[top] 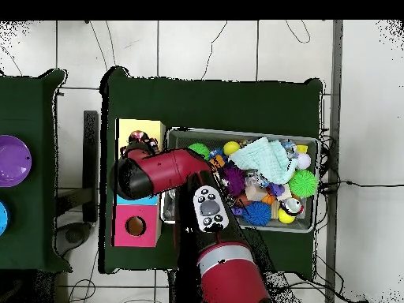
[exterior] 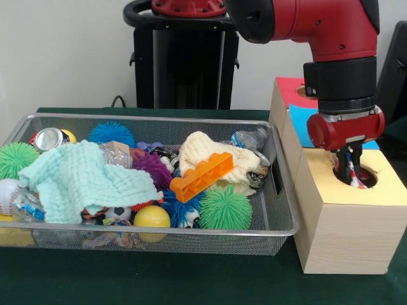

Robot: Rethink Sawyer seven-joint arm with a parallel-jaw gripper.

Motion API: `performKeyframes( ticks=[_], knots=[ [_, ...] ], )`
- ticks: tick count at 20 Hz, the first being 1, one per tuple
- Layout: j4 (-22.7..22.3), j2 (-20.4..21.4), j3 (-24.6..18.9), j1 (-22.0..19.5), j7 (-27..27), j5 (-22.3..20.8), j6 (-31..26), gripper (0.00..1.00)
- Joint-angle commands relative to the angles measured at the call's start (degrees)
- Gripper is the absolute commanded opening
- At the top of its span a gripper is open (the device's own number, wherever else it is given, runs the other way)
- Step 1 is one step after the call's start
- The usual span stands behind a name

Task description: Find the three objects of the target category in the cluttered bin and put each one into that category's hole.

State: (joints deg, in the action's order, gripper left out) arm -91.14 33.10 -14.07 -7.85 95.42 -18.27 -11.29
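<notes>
My gripper hangs at a tilt over the round hole in the yellow face of the wooden box, at the right of the wire mesh bin. Its fingertips are shut on a small printed rag with red, white and blue on it, which dips into the hole. In the overhead view the red arm covers the gripper; the yellow box face and a bit of colour in its hole show beside the bin. No other printed rag shows clearly among the bin's clutter.
The bin holds a mint-green waffle cloth, a cream knitted cloth, an orange brick, spiky balls, a yellow ball and a can. The blue-faced and red-faced boxes stand behind the yellow one.
</notes>
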Motion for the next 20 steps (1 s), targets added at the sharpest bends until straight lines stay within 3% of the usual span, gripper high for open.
performKeyframes(
  ticks=[1, 6, 7, 20],
  knots=[
    [-1.94, -1.51, 0.87, -0.19, 2.05, -1.82, -7.8, 0.0],
    [-2.36, -1.39, 0.49, -0.4, 2.19, -1.56, -7.65, 0.0],
    [-2.26, -1.45, 0.46, -0.42, 2.14, -1.52, -7.78, 1.0],
    [-1.69, -1.4, 0.85, -0.41, 1.93, -1.7, -7.98, 1.0]
  ],
)
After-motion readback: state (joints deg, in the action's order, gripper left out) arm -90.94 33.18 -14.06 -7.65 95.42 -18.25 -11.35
